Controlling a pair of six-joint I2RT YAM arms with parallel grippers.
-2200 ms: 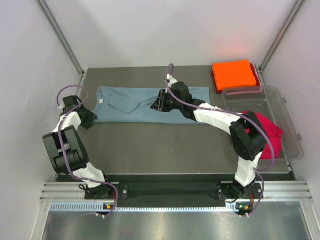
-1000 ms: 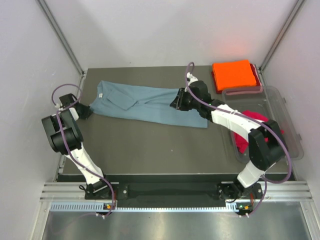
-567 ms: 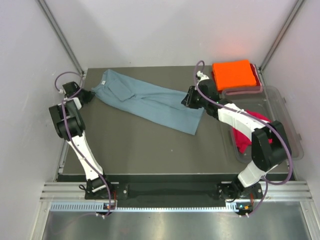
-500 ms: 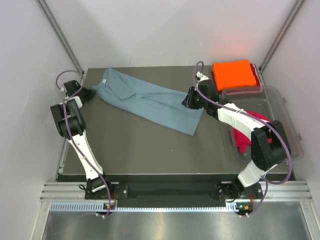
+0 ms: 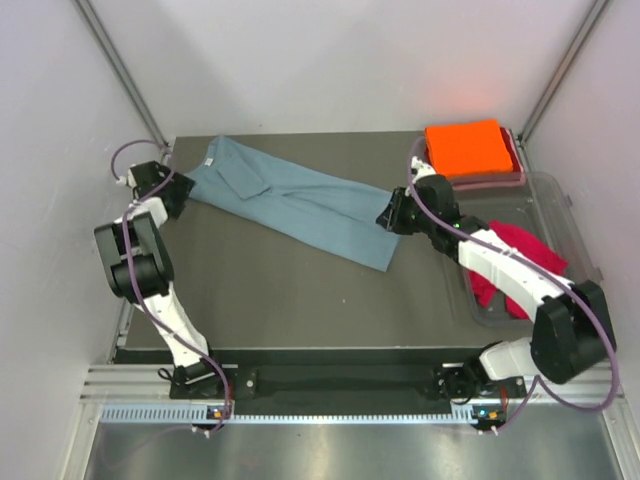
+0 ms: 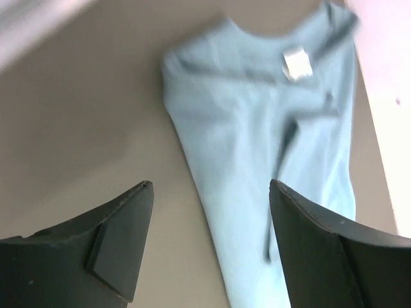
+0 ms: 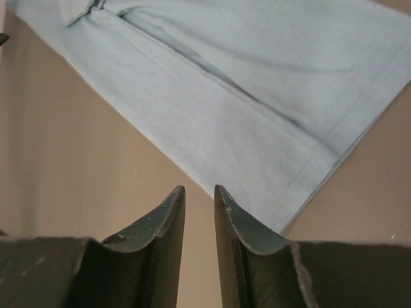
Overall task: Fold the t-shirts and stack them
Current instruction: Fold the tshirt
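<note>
Stage of the task, seen from above. The orange t-shirt [image 5: 465, 148] lies as a neat folded square at the upper right of the frame, so I count that one done. The grey-blue t-shirt [image 5: 290, 200] is on the table [image 5: 280, 310] as a long narrow strip running diagonally from upper left toward the centre right, sides turned in, collar and label at the upper-left end. I judge it about halfway folded, since the crosswise folds are not yet made. The crimson red t-shirt [image 5: 525, 255] sits crumpled in the clear plastic tub [image 5: 588, 275] at the right, unfolded. The left gripper [image 6: 210, 185] is at the collar end with its fingers spread wide and nothing between them. The right gripper [image 7: 199, 187] is at the hem end, its fingers only a narrow slit apart. I see bare table through that slit and no cloth pinched, and the hem corner lies just beyond the tips. Left to do, by my reading: finish the grey-blue shirt, stack it on the orange one, then fold and stack the red one.
</note>
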